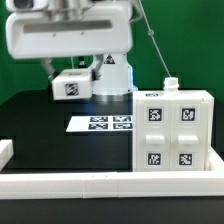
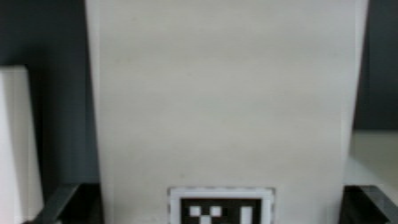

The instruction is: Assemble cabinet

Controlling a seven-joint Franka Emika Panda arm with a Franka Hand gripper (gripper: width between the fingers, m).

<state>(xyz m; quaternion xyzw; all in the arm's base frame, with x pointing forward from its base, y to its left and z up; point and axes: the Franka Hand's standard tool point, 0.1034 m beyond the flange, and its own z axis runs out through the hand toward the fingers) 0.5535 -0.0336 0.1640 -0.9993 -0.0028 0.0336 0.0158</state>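
The cabinet body (image 1: 175,130), a large white box with two tagged doors side by side on its front, stands on the dark table at the exterior view's right. My gripper (image 1: 68,76) hangs above the table at the exterior view's left, apart from the box, shut on a white tagged cabinet part (image 1: 72,86). In the wrist view this part (image 2: 222,95) fills the middle as a long white panel with a tag (image 2: 222,208) near my gripper (image 2: 222,212). The dark fingers (image 2: 71,200) flank it on both sides.
The marker board (image 1: 100,123) lies flat on the table between the robot base (image 1: 112,78) and the cabinet. A low white border rail (image 1: 90,183) runs along the front. A white strip (image 2: 15,140) shows at the wrist view's edge.
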